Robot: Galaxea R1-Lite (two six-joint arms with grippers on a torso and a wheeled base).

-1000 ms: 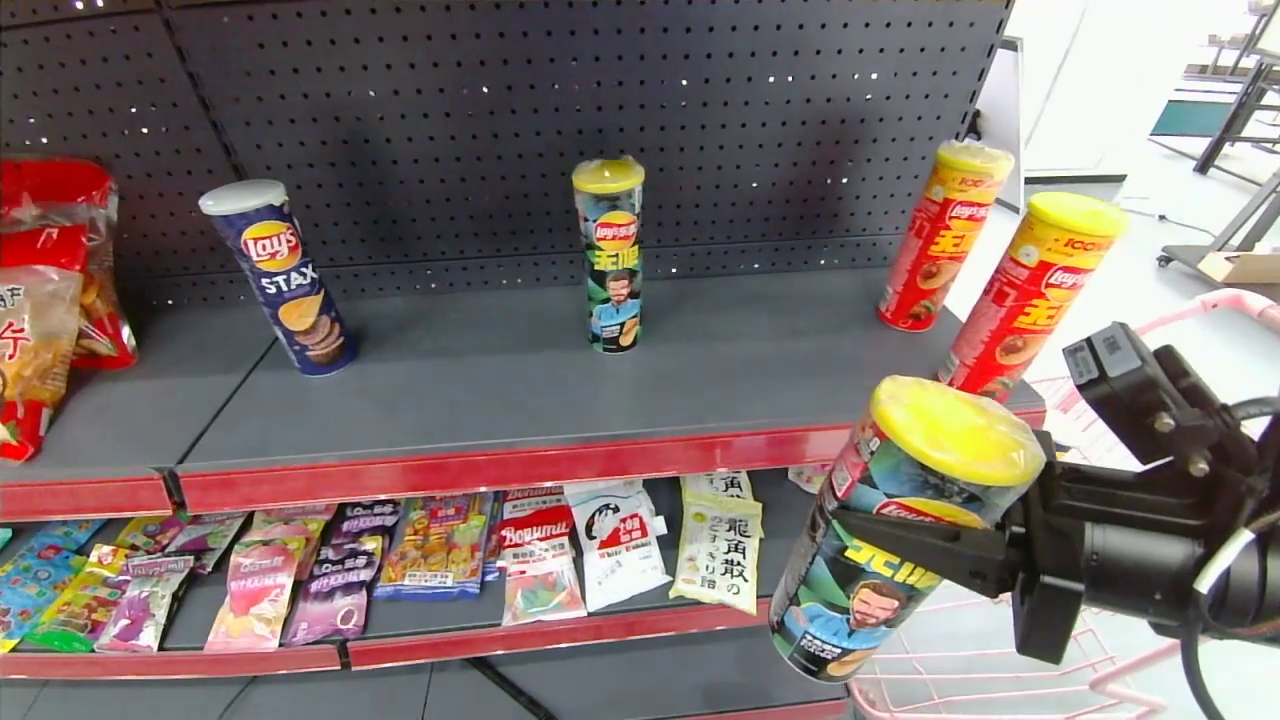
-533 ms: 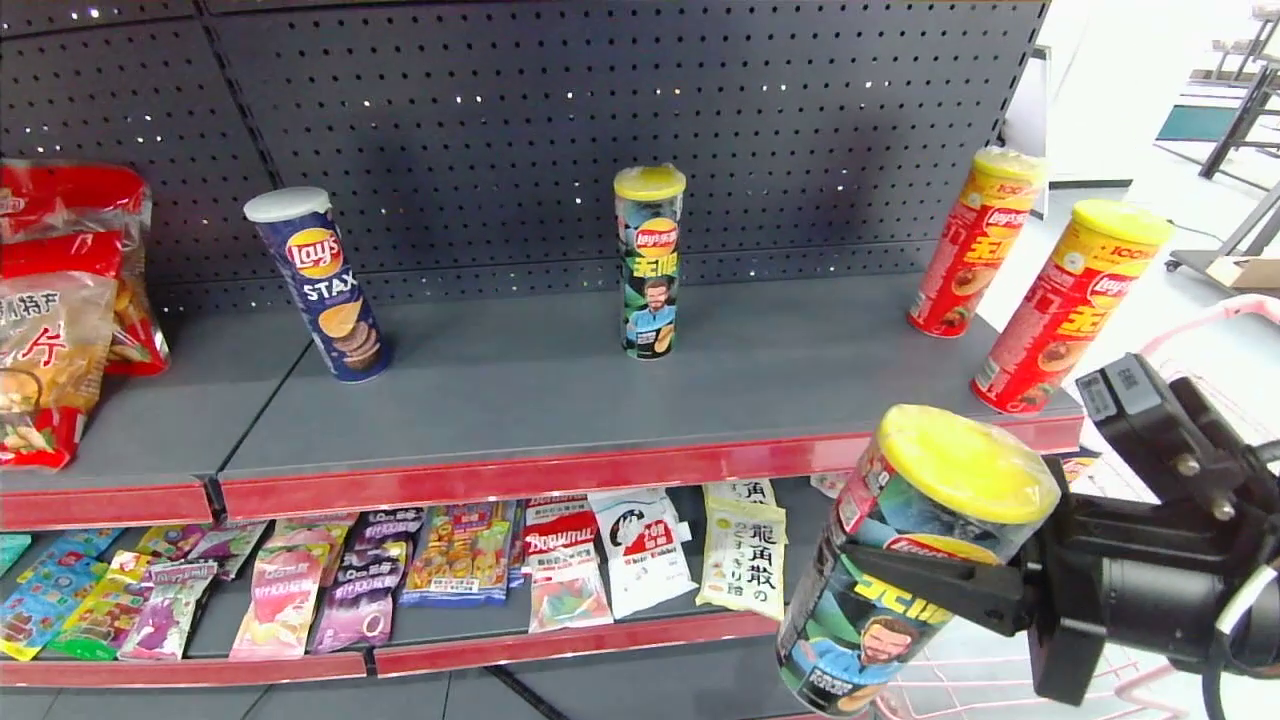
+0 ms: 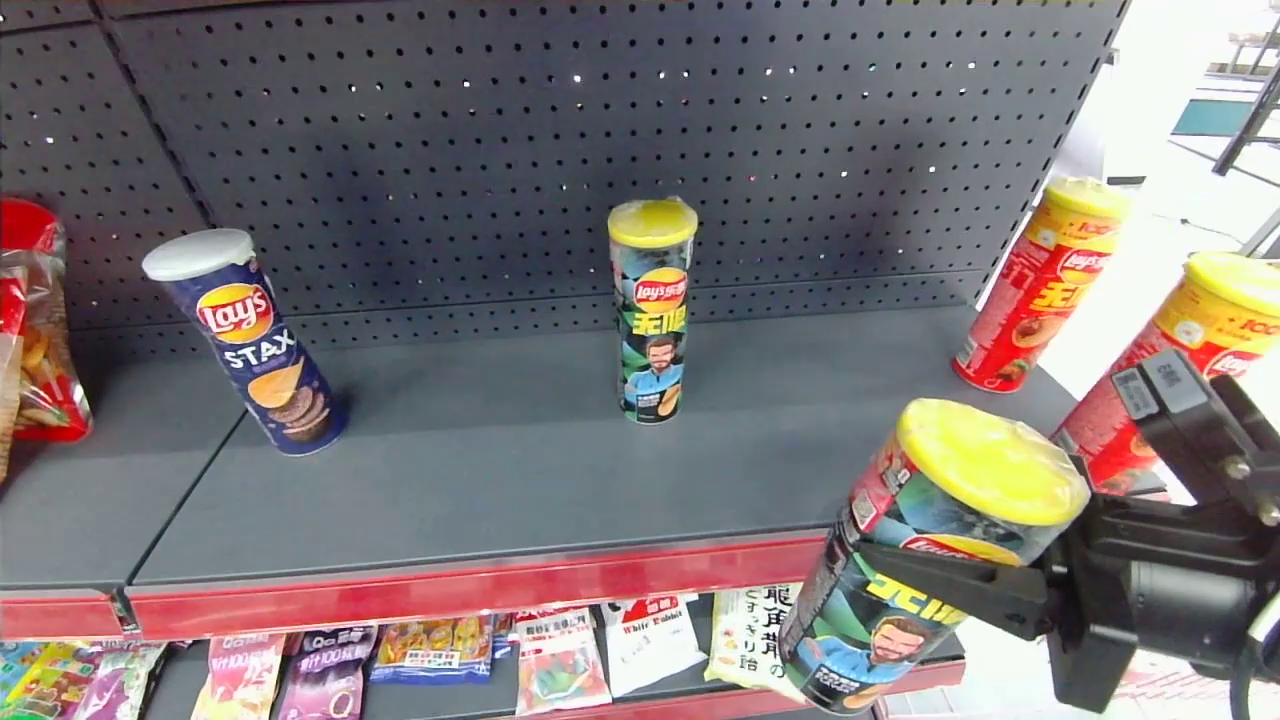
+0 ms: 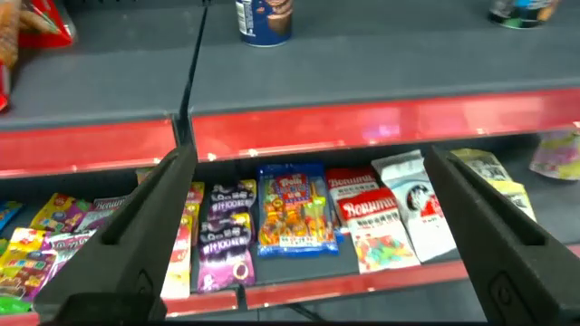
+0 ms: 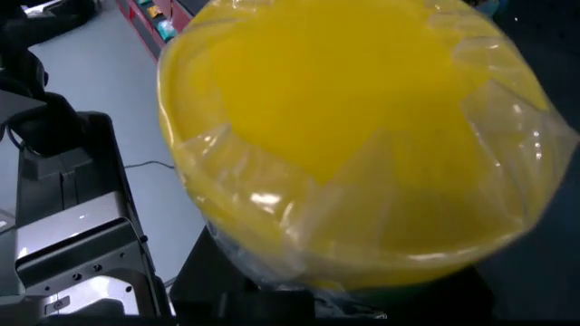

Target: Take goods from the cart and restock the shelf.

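My right gripper is shut on a yellow-lidded green chip can, held tilted in front of the red front lip of the upper shelf, at its right end. The can's wrapped yellow lid sits close to the right wrist camera. On the grey shelf board stand a matching green can at the middle, a dark blue can to the left, and two red cans at the right. My left gripper hangs open before the lower shelf, its dark fingers spread wide.
Snack bags lie at the shelf's far left. The lower shelf holds a row of several candy and snack packets. A pegboard back wall closes the shelf behind. Bare board lies between the cans.
The head camera has moved closer to the upper shelf and a little up, so the cans look larger. The held can stays in my right gripper at the lower right.
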